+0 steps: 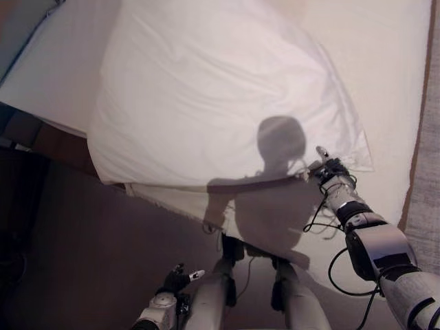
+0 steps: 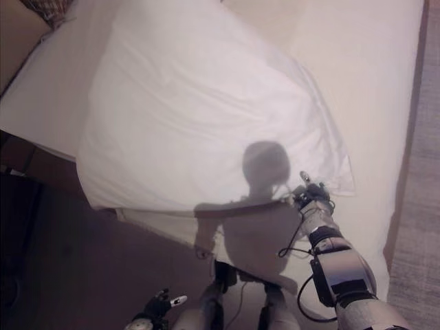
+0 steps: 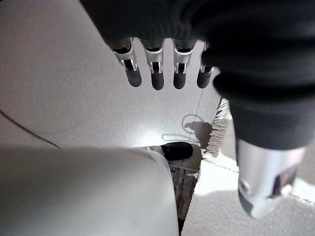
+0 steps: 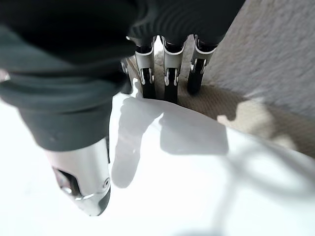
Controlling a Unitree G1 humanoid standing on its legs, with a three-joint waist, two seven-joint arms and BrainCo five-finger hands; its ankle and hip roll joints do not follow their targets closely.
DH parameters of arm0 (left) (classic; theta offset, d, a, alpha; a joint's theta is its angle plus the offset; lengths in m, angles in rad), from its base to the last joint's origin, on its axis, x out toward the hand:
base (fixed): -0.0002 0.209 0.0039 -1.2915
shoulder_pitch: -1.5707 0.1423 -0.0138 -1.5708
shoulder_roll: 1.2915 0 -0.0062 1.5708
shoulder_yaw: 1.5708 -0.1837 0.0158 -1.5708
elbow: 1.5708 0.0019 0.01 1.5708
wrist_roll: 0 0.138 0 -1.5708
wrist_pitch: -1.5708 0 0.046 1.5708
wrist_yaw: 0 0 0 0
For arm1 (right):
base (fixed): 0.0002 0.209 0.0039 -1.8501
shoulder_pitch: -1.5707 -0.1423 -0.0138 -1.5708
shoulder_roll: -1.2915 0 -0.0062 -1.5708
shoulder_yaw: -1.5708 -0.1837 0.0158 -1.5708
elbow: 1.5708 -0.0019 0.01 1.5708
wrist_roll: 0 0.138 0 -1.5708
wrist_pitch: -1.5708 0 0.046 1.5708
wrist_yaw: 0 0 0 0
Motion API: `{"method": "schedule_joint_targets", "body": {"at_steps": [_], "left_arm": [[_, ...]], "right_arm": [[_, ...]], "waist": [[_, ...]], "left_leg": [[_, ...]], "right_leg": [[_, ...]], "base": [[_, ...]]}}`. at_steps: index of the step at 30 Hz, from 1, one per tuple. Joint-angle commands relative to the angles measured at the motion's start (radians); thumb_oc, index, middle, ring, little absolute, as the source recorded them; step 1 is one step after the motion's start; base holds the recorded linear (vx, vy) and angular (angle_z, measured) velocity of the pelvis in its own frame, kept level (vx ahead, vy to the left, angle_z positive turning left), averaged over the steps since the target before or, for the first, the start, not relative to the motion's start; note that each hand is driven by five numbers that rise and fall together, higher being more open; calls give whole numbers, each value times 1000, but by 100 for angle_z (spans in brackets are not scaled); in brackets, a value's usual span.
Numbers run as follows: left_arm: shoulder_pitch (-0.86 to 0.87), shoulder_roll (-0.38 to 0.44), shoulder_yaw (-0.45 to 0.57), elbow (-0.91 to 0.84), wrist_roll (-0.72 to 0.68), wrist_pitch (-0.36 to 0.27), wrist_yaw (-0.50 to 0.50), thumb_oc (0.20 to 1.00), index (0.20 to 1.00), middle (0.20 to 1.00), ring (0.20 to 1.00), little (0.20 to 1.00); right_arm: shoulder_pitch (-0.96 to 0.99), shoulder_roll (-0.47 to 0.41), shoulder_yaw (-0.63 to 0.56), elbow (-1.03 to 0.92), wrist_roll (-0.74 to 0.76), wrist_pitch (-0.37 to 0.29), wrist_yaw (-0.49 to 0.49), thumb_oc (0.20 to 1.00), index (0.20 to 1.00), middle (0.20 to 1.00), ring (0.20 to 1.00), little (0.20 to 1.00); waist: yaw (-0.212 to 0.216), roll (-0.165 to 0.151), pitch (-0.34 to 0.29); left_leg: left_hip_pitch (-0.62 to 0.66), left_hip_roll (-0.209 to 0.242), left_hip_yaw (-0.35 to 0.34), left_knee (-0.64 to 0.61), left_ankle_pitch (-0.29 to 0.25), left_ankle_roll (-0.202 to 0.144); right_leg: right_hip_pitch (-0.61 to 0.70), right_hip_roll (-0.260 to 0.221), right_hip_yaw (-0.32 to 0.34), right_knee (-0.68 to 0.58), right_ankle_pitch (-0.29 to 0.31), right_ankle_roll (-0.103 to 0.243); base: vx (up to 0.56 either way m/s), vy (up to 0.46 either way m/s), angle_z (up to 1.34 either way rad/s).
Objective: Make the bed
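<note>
One white pillow [image 1: 213, 96] fills the upper middle of the head views, lying on the white sheet [image 1: 385, 82] of the bed, its lower edge hanging a little past the mattress edge. It looks plump, soft and light, faintly creased; by my reading it will sag and fold if lifted by one point, so the corners or the flat seam border at lower right are the best holds. The right hand [image 1: 328, 167] rests at that lower-right corner with its fingers [image 4: 167, 78] straight, lying along the cloth edge and clasping nothing. The left hand [image 1: 177, 278] hangs low at the bottom of the frame over the floor [image 3: 59, 88], fingers relaxed and empty.
</note>
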Motion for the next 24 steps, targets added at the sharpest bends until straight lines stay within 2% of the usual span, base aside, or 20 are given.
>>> {"method": "schedule_joint_targets", "body": {"at_steps": [1,7,8,9,11,18,21,24], "left_arm": [[-12,-15,-86,-12,-41,-9,20,1000,1000,1000,1000,1000],[-22,-9,-105,-51,-63,-18,26,1000,1000,1000,1000,1000],[-21,-8,-109,-60,-64,-21,25,1000,1000,1000,1000,1000],[-24,-6,-120,-69,-64,-22,28,1000,1000,1000,1000,1000],[-30,-7,-121,-72,-67,-22,30,1000,1000,1000,1000,1000],[-54,-1,-143,-95,-56,-22,22,1000,1000,1000,1000,1000],[-58,13,-178,-172,-52,-21,-15,1000,1000,1000,1000,1000],[-65,34,-222,-306,-122,-13,-86,1000,1000,1000,1000,1000]], "right_arm": [[-151,-95,0,-8,26,-81,-19,1000,1000,1000,1000,1000],[-255,-162,49,13,-5,-81,-30,1000,1000,1000,1000,1000],[-265,-169,53,16,-10,-79,-32,881,881,881,881,881],[-292,-180,70,14,-21,-82,-36,467,467,467,467,467],[-299,-181,71,11,-18,-86,-36,200,200,200,200,200],[-278,-117,95,-118,11,-144,-25,200,200,200,200,200],[-247,-93,130,-207,-35,-154,-26,200,200,200,200,200],[-224,-100,204,-321,-168,-125,-18,200,200,200,200,200]], "waist": [[23,-30,29],[34,-16,50],[36,-15,54],[39,-12,60],[37,-11,63],[12,-28,66],[-8,-45,58],[-39,-76,27]], "left_leg": [[-24,-82,-21,-1,-17,-33],[-68,-89,-36,-1,-3,-33],[-68,-90,-39,-1,-7,-34],[-75,-93,-45,-1,-1,-36],[-82,-94,-48,-1,7,-36],[-49,-101,-58,-1,5,-43],[-10,-99,-52,-1,-7,-39],[62,-92,-14,-1,-38,-23]], "right_leg": [[-11,-39,17,24,79,69],[-53,-45,11,40,82,71],[-54,-46,10,43,77,72],[-63,-47,10,47,80,72],[-67,-49,7,48,86,72],[-27,-55,3,39,91,76],[3,-57,14,38,92,79],[56,-55,50,34,88,85]], "base": [[-19,17,5],[-23,7,10],[-13,1,4],[0,0,0],[-24,-2,10],[-3,15,7],[-4,53,2],[12,72,-1]]}}
